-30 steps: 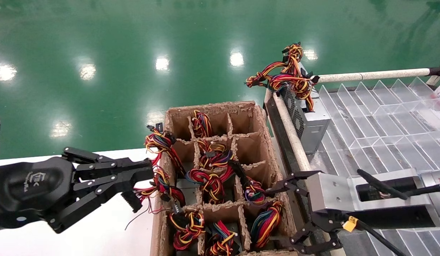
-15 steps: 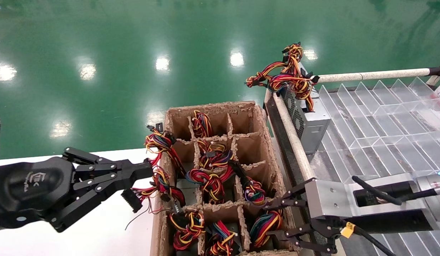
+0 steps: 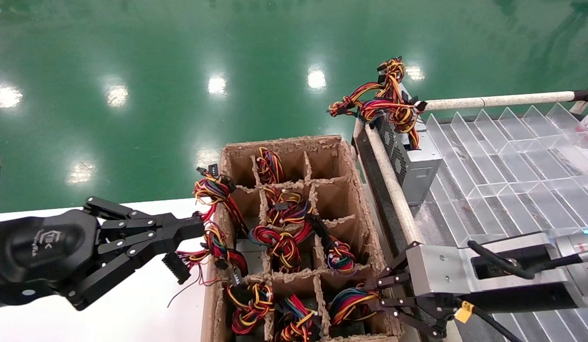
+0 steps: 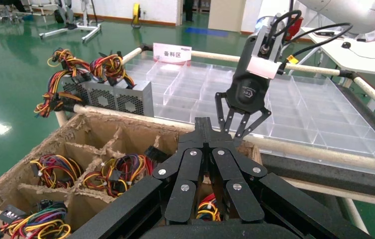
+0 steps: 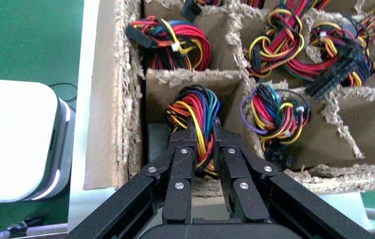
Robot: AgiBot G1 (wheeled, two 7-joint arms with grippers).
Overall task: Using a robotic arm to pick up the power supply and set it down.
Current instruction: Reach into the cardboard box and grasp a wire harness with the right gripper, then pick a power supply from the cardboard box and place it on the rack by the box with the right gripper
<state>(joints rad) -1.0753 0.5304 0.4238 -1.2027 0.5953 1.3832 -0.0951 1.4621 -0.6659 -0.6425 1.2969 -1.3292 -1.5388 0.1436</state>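
Observation:
The power supply (image 5: 157, 141) sits low in the near right cell of the cardboard box; only a strip of its grey metal shows beside its looped bundle of red, yellow, blue and black wires (image 5: 196, 110) (image 3: 349, 304). My right gripper (image 5: 204, 137) (image 3: 375, 302) reaches into that cell. Its two black fingers (image 5: 187, 137) press against the bundle from both sides. My left gripper (image 3: 197, 230) (image 4: 202, 124) hangs shut and empty over the white table at the box's left edge, level with wires draped over the wall.
The cardboard box (image 3: 356, 190) has several cells with wire bundles. A grey box with a grille side (image 3: 414, 167) and heaped wires stands at the far corner of the clear partitioned tray (image 3: 512, 156) to the right. A padded rail (image 3: 392, 183) runs between them. The white table (image 3: 132, 308) lies left.
My right gripper has moved left and down from the rail into the near right cell, and its fingers have narrowed from wide open onto the wire bundle. The left arm has not moved.

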